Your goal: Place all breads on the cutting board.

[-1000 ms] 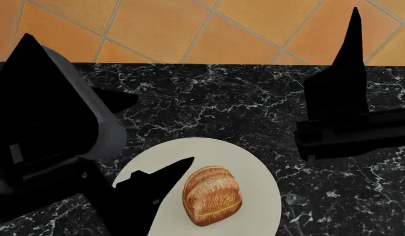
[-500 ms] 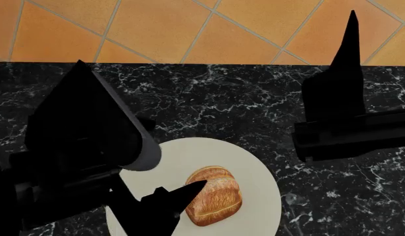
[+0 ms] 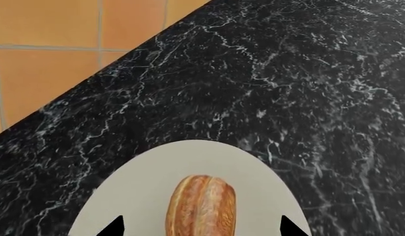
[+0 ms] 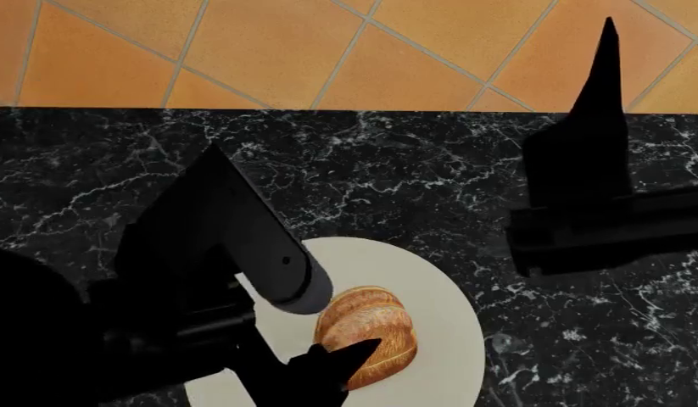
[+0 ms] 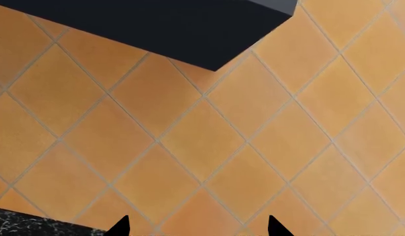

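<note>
— Fingers (image 3: 117, 227) of the left gripper (image 3: 200, 227) are spread wide, one on each side of the roll (image 3: 201, 206). Nothing is held yet.

— Where is the roll?

— On the white plate (image 4: 445, 292). I can't see the board.

— Next?

— I think it should go lower, then squeeze.

— The right gripper (image 5: 192, 227)?

— Open, far from the plate.

Matte black, angular arms
The left arm (image 4: 213, 254) ends in a gripper with two pointed fingers (lower left of frame); the right arm (image 4: 598, 212) tapers to a spike.
</note>
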`<state>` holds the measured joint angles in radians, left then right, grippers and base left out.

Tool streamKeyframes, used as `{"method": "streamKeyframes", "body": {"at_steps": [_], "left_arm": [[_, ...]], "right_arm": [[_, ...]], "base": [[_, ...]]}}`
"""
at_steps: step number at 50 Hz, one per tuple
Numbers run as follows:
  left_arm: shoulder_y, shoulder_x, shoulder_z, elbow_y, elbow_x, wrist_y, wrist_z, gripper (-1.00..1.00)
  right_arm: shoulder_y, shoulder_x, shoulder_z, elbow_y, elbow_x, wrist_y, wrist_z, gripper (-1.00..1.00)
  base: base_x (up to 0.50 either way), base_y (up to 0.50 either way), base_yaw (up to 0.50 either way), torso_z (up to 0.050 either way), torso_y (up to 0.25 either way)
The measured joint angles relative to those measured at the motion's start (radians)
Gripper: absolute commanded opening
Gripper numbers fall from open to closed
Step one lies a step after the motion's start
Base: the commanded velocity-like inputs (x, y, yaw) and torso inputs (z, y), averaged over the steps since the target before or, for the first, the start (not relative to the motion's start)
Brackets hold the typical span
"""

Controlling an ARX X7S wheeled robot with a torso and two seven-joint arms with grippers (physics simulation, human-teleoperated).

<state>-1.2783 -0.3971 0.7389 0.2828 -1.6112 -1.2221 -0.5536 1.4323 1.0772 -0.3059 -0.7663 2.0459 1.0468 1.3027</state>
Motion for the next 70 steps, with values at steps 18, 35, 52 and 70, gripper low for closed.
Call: {"method": "streamKeyframes", "body": {"at_steps": [18,35,52,70], "left_arm": [[0.020,0.046,0.078,-0.076,0.130,0.030,0.096,1.00],[0.028,0.081,0.143,-0.151,0.224,0.060,0.171,1.00],[0.025,0.112,0.203,-0.235,0.303,0.095,0.244,1.00],[0.035,0.131,0.248,-0.288,0.370,0.138,0.299,-1.00]], "right_arm": [[-0.047,0.021,0.024,-0.016,-0.017,-0.018,-0.019,1.00],[-0.083,0.041,0.043,-0.029,-0.028,-0.033,-0.034,1.00],[-0.119,0.059,0.065,-0.036,-0.045,-0.045,-0.052,1.00],[-0.121,0.069,0.068,-0.045,-0.038,-0.053,-0.049,1.00]], "base": [[0.00,0.00,0.00,0.000,0.000],[0.00,0.00,0.00,0.000,0.000],[0.00,0.00,0.00,0.000,0.000],[0.00,0.00,0.00,0.000,0.000]]}}
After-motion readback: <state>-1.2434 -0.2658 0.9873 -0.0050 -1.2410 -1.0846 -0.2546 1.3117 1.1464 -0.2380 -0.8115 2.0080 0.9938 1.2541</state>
